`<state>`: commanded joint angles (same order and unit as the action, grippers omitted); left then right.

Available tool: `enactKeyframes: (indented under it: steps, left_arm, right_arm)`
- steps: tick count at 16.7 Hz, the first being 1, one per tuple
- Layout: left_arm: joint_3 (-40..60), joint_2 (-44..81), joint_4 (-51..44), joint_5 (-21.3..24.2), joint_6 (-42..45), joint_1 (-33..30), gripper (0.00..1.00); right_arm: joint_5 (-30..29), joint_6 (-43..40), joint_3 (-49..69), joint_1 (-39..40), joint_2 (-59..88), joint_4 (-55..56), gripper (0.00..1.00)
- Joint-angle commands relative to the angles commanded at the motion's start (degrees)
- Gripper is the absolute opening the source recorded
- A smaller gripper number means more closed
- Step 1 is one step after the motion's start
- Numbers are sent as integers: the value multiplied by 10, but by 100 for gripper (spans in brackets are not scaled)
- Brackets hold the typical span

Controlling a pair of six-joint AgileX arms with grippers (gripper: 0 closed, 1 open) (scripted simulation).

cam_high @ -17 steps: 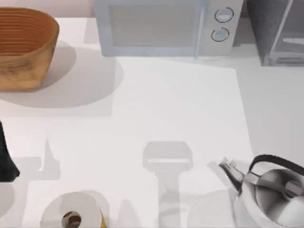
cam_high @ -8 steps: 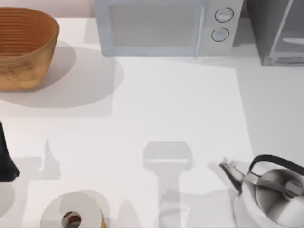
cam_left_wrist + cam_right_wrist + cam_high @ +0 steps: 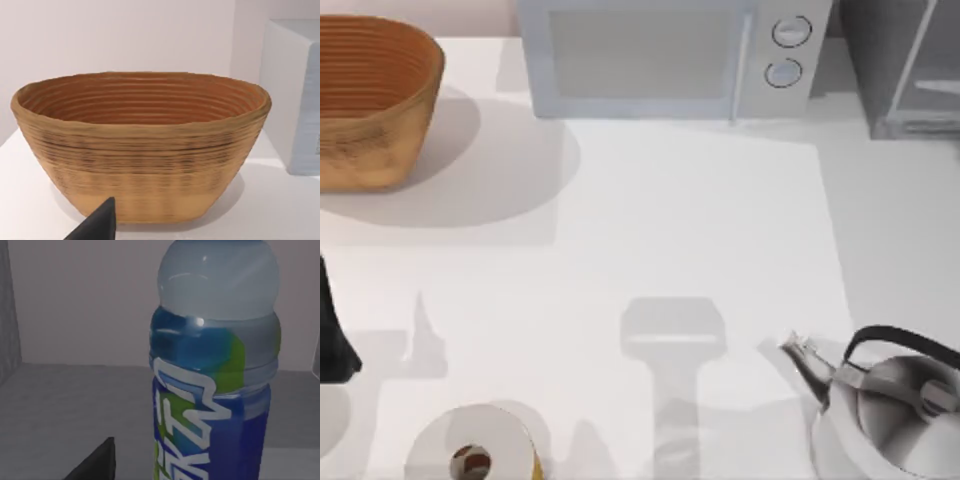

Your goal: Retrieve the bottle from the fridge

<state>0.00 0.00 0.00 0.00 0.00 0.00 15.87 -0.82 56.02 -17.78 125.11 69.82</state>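
The bottle [image 3: 215, 370] stands upright close in front of the right wrist camera, pale and translucent on top with a blue, green and white label below. It rests on the grey floor inside the fridge [image 3: 65, 405], with a pale back wall behind it. A dark part of my right gripper [image 3: 97, 462] shows beside the bottle and apart from it. In the top view the dark-grey fridge [image 3: 905, 60] stands at the back right corner. My left arm [image 3: 332, 335] is parked at the table's left edge, and its gripper [image 3: 97, 225] faces the basket.
A woven basket [image 3: 370, 100] sits at the back left. A pale microwave [image 3: 665, 55] with two knobs stands at the back middle. A steel kettle [image 3: 890, 410] is at the front right. A paper roll [image 3: 475, 450] is at the front left.
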Motion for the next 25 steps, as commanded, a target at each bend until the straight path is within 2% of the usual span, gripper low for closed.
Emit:
enactKeyframes:
  steps: [3, 9, 16, 21, 25]
  left_arm:
    - [0, 0, 0, 0, 0, 0, 100]
    - [0, 0, 0, 0, 0, 0, 100]
    - [0, 0, 0, 0, 0, 0, 100]
    - [0, 0, 0, 0, 0, 0, 100]
    - [0, 0, 0, 0, 0, 0, 100]
  right_arm:
    - [-19, -2, 44, 17, 18, -34, 100]
    - [-20, -2, 53, 17, 23, -40, 100]
    - [-37, -3, 204, 34, 96, -114, 100]
    - [-39, -3, 218, 36, 104, -124, 100]
    - [-39, -3, 218, 36, 104, -124, 70]
